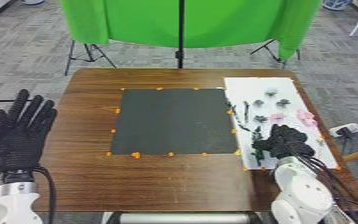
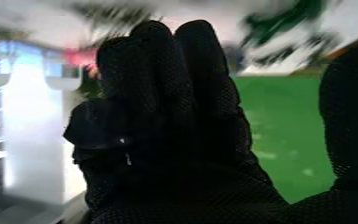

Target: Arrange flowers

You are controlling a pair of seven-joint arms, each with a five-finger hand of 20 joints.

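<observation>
I have the right hand (image 1: 285, 142) closed on a green stem over the white sheet (image 1: 245, 83) of flowers (image 1: 306, 118), the left hand (image 1: 17, 135) open well apart, so I should lift the stem slowly without brushing its neighbours

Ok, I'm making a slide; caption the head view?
The right hand over a white sheet of flowers, beside a dark mat on a brown table.

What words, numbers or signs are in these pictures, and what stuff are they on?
No words, labels, numbers or signs can be read on the green cloth, dark mat, white sheet or pink flower.
The pale marks on the right hand are too small to read.
</observation>
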